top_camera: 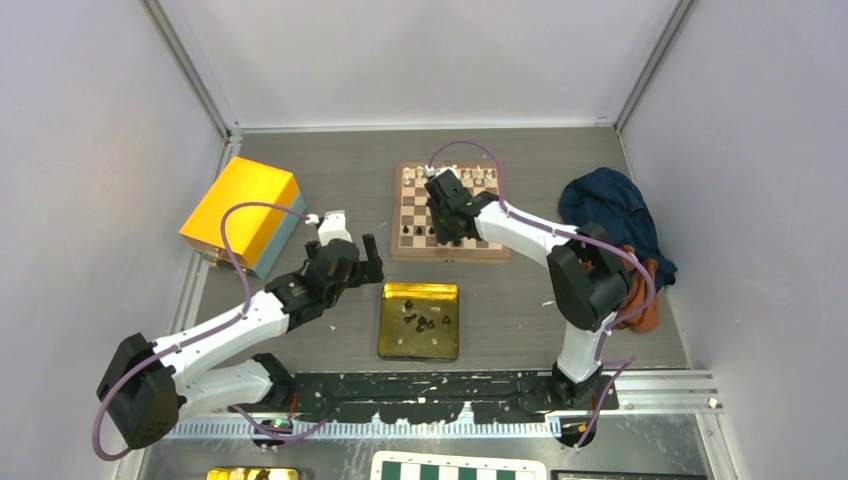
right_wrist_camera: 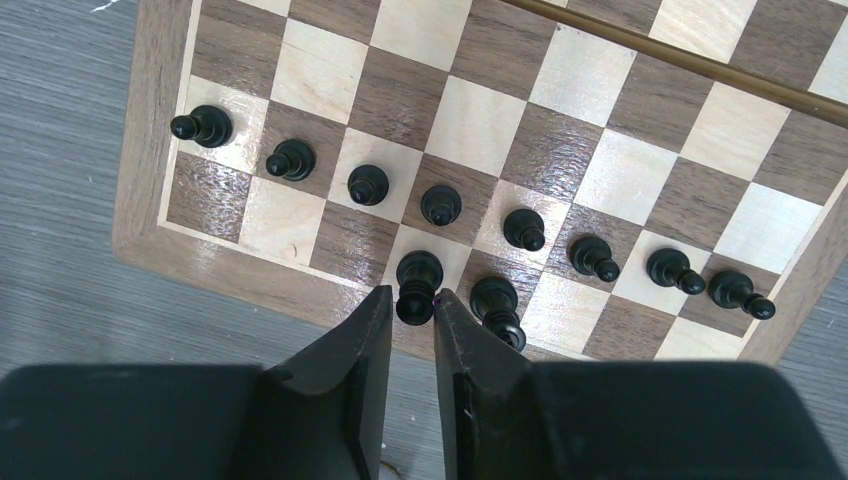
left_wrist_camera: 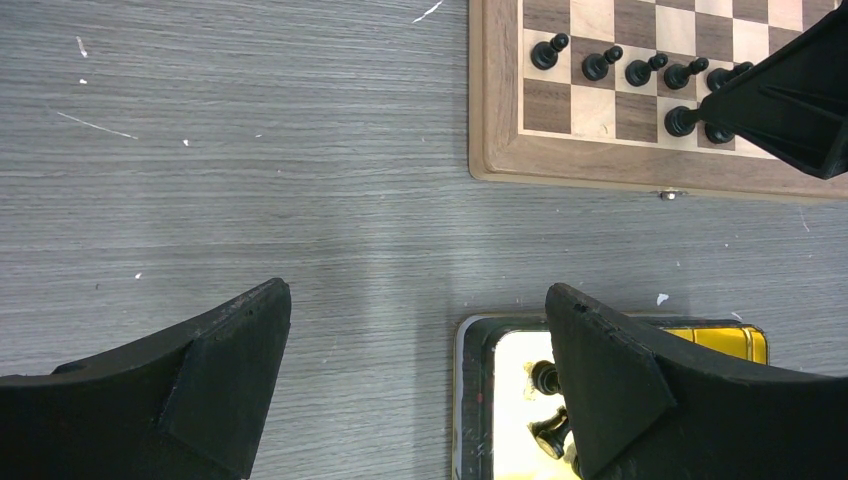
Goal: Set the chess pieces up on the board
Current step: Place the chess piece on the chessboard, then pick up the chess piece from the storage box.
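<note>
The right gripper [right_wrist_camera: 412, 300] hangs low over the edge of the square wooden chessboard [right_wrist_camera: 158, 120] with dark brown and cream squares. Its two black fingers stand only a narrow gap apart. Right at the fingertips, in this gap, one small black back-row piece [right_wrist_camera: 418, 285] stands upright on a cream square of the outer row. We cannot tell if the pads press it or only stand beside it. Just to the right of the fingertips a second black piece [right_wrist_camera: 495, 300] stands on the next square. One row further ahead of the gripper, eight black pawns [right_wrist_camera: 441, 205] stand in a line, one on each square. Far ahead of this gripper, on the opposite side of the board, we see a few cream-white pieces [top_camera: 480, 178].

The left gripper [left_wrist_camera: 418, 295] is wide open and holds nothing; under it there is only the grey wood-grain table [left_wrist_camera: 250, 180]. Its right finger hangs over the corner of a shiny gold rectangular tray [left_wrist_camera: 745, 340], and loose black pieces [left_wrist_camera: 545, 378] lie inside this tray. Ahead and to the right of this gripper lies the chessboard, apart from the tray. To the left of it, on the table, stands a yellow box [top_camera: 240, 205].
</note>
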`<state>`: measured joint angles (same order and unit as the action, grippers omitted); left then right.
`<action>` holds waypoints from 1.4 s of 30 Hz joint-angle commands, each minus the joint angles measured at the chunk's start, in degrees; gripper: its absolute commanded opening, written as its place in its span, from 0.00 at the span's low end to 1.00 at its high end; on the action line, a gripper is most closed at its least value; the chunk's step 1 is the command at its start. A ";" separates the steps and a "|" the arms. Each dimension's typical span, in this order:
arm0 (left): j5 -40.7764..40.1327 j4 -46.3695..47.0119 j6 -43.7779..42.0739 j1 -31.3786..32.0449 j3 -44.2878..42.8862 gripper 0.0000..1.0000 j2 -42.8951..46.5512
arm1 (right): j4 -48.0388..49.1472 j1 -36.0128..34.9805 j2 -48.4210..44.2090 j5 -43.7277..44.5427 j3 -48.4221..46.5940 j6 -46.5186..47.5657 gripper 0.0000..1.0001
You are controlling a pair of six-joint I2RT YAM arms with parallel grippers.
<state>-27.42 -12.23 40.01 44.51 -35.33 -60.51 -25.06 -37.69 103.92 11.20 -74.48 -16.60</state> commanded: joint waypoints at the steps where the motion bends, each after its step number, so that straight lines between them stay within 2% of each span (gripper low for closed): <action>1: -1.59 2.92 -0.49 0.14 -1.23 1.00 0.48 | 1.25 0.17 -0.72 -0.26 -2.16 0.21 0.29; 16: -1.58 2.33 -0.54 0.14 -1.84 1.00 0.46 | -1.08 0.25 -2.93 0.26 -5.20 2.15 0.31; 25: -1.72 1.67 -0.89 0.14 -2.03 1.00 0.79 | -2.65 -1.41 -7.76 1.76 -5.60 2.87 0.32; 33: -1.60 1.59 -0.99 0.22 -1.62 1.00 0.83 | -5.07 -8.44 -16.76 6.64 -0.44 1.95 0.32; 42: -0.31 2.11 -0.90 0.14 -0.73 1.00 1.07 | -8.06 -20.20 -27.10 12.64 13.74 -5.71 0.30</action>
<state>-27.33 -12.29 39.83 44.51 -35.33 -60.51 -30.89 -54.26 80.38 19.29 -66.04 -17.52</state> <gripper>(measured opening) 0.996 0.311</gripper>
